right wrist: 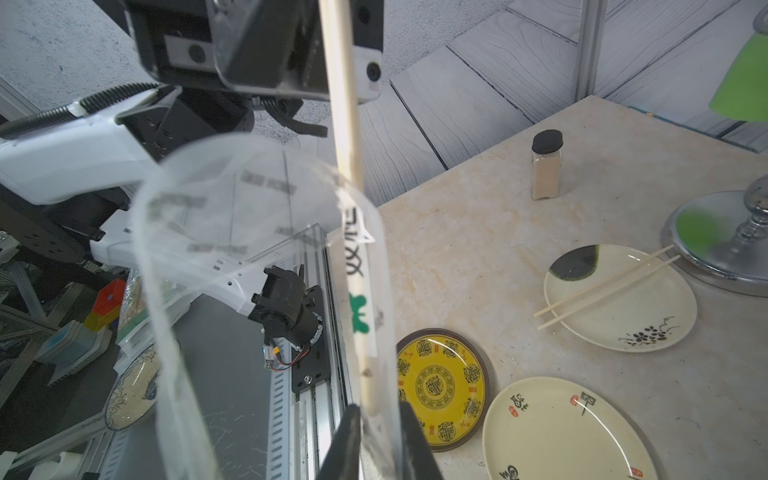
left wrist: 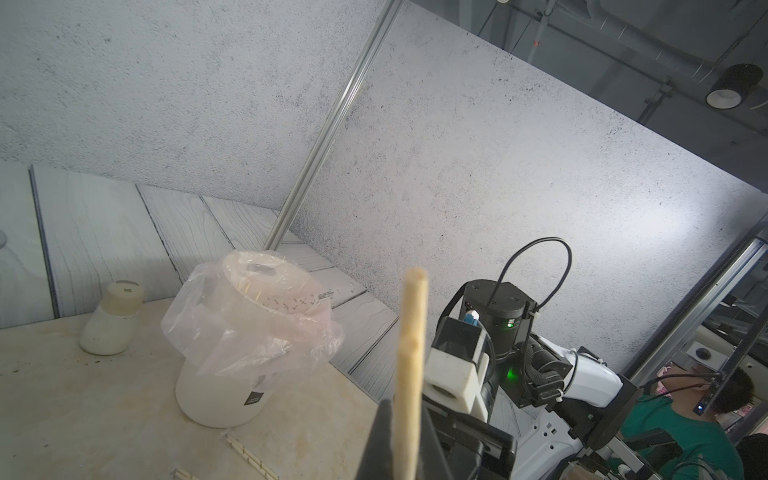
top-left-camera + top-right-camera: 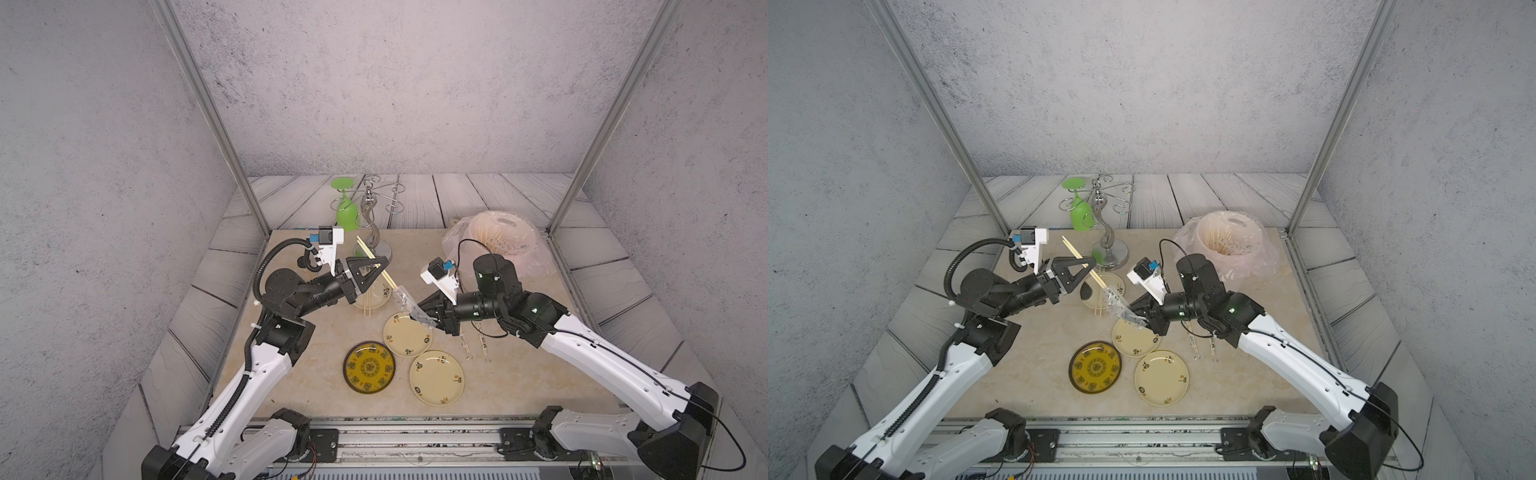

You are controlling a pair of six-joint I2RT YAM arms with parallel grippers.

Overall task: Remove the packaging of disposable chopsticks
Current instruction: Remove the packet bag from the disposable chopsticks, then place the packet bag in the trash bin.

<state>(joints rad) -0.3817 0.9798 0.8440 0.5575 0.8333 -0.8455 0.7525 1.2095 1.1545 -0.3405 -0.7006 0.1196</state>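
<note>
— Any writing you can read?
— On the clear packaging (image 1: 360, 266): dark Chinese characters, one looking like 双, then a green mark. The grey print on its curled part is blurred.
— And the plates?
— The yellow plate (image 1: 440, 388) has rings of seal-style characters. The cream plate (image 1: 565, 432), at 3 o'clock from it, has black brush characters and red seals. The dark label (image 2: 253, 398) on the bin (image 2: 208, 395) is illegible.

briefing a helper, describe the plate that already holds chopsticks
Find the chrome glass rack at the table's far edge. The cream plate beside its base, under the left tool, is it. Unlike the yellow plate and two other cream plates, it carries bare chopsticks.
</note>
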